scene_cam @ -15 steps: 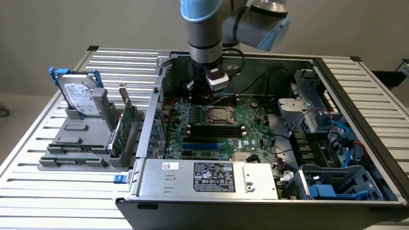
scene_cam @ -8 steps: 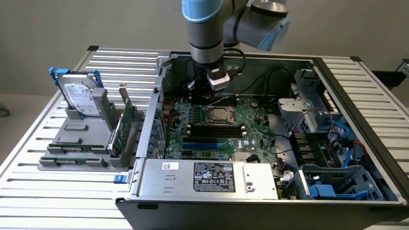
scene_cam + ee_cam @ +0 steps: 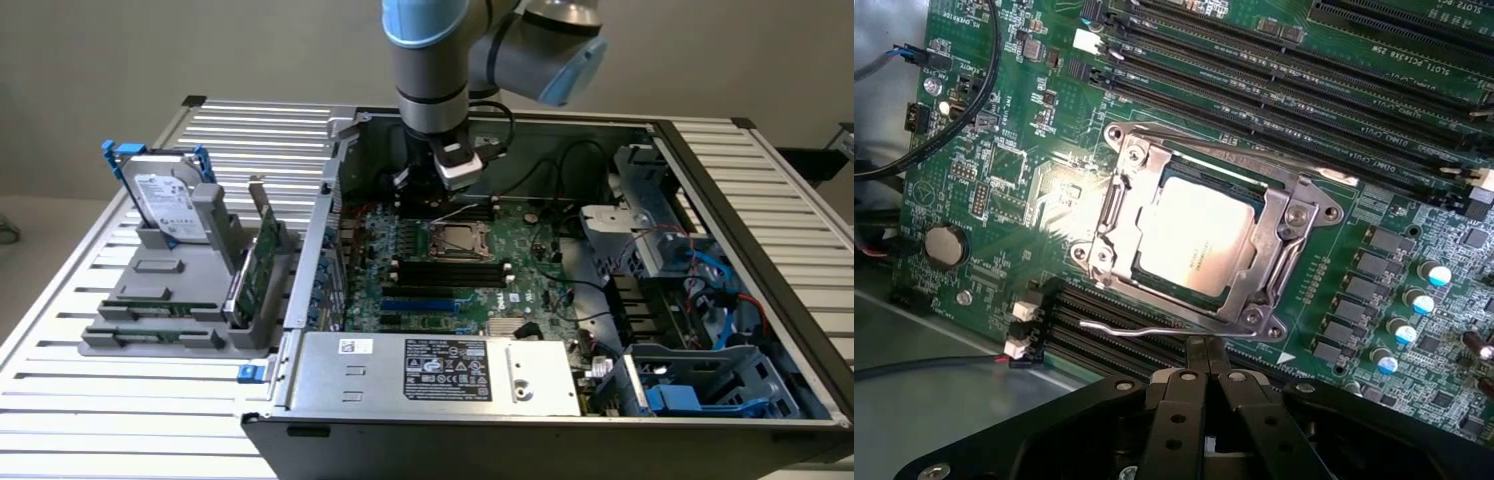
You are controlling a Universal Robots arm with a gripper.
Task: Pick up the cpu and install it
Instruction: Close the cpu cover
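My black gripper (image 3: 1204, 350), fingers pressed fully together with nothing held, hangs just beside the dark square socket with a metal frame (image 3: 1116, 215). The small flat silver-grey cpu (image 3: 1194, 238) lies inside that socket. My judgement: good seating needs it flat, with corners aligned and no forcing. Around the socket is a green motherboard (image 3: 1004, 170) in an open dark case (image 3: 534, 440), which stands on a slatted metal table (image 3: 80, 400).
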